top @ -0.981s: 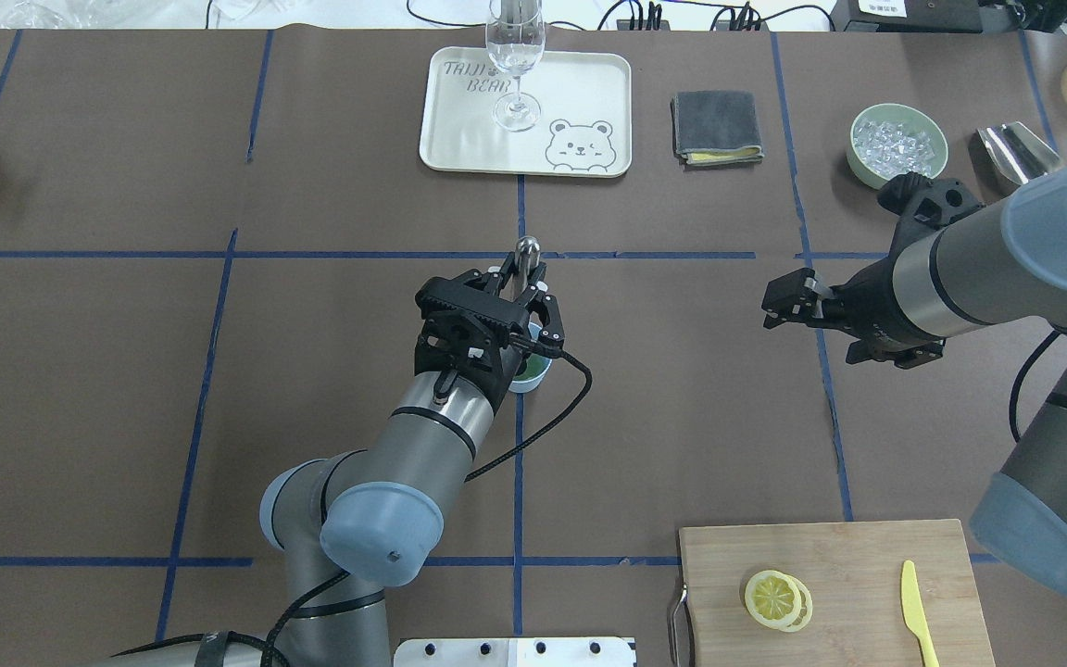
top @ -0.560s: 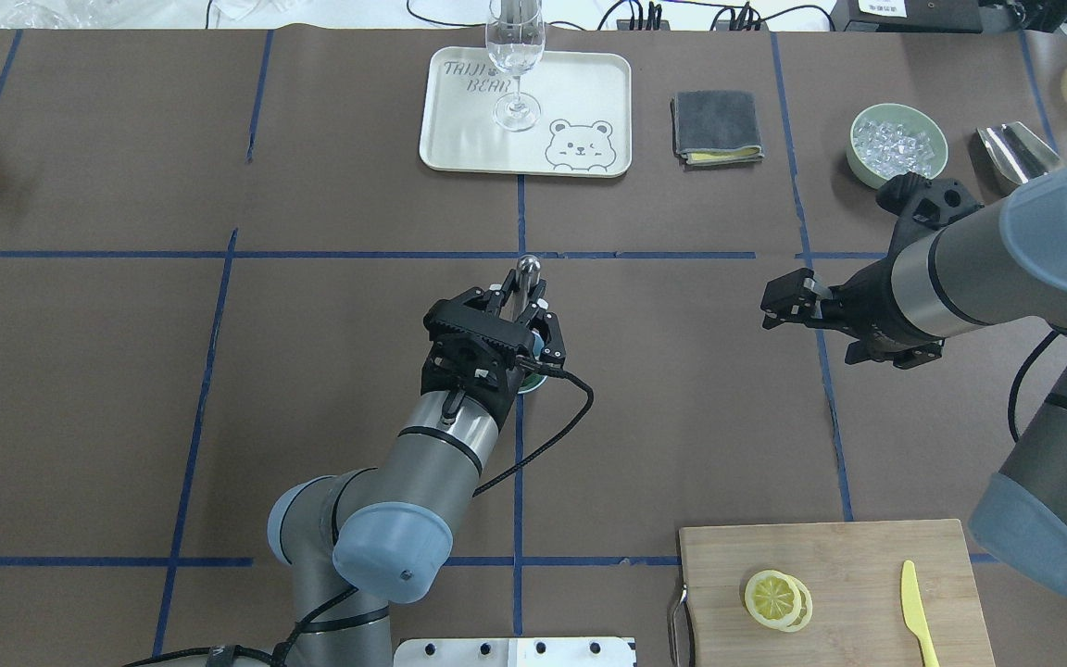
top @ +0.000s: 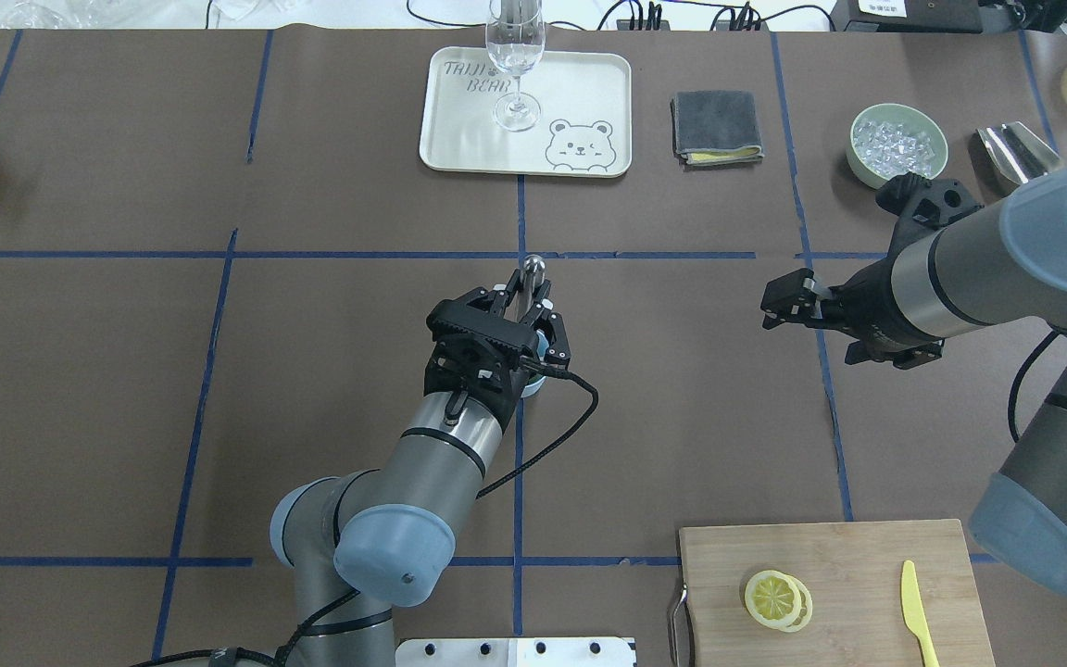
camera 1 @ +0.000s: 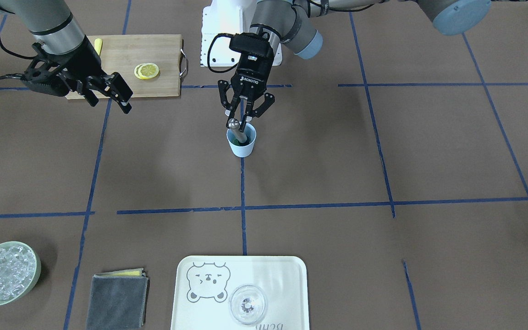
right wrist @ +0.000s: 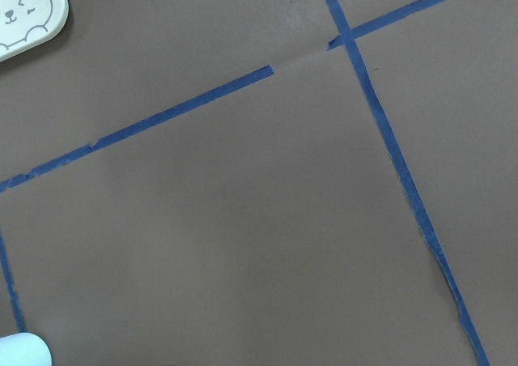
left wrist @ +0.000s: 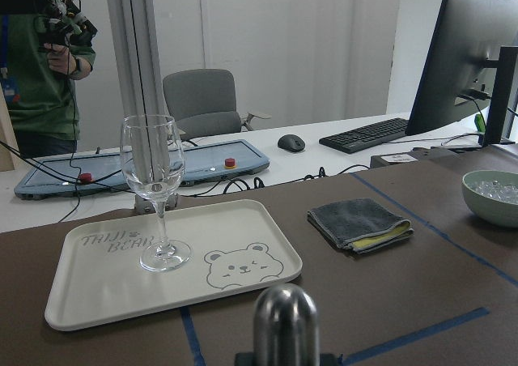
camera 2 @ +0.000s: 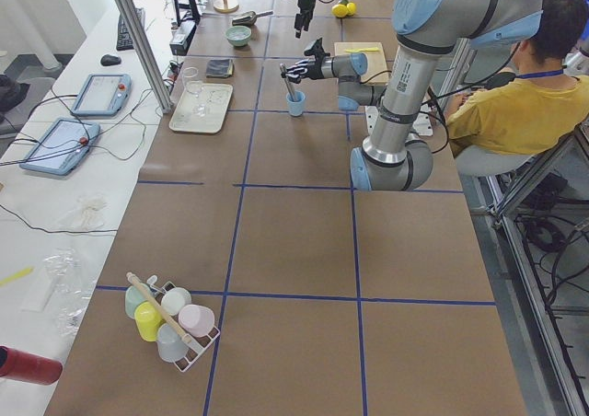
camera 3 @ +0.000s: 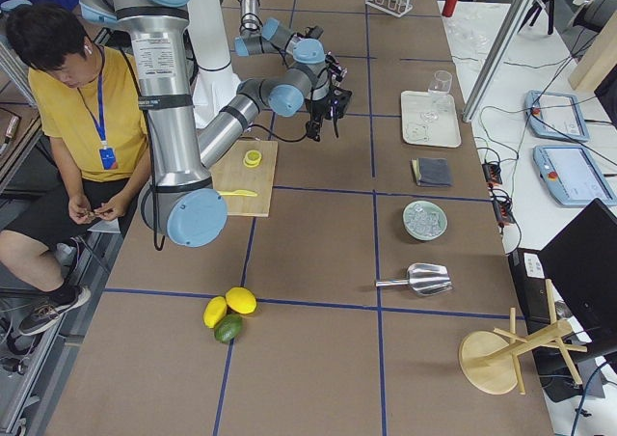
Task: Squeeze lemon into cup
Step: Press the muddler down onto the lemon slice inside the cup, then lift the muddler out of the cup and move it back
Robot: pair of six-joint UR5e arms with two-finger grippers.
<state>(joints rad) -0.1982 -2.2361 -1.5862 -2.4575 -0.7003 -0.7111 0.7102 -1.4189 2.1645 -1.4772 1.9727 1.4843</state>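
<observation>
The left fingers are clamping a metal rod that is leaning in the blue cup on the surface. The right fingers are hanging parted and empty, and the lemon slice is lying on the wooden board, well apart from the cup.

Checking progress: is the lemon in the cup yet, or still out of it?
Out. The lemon slices lie on the cutting board, apart from the cup, where the left gripper holds a metal rod.

Grey arms, blue caps, black hands
</observation>
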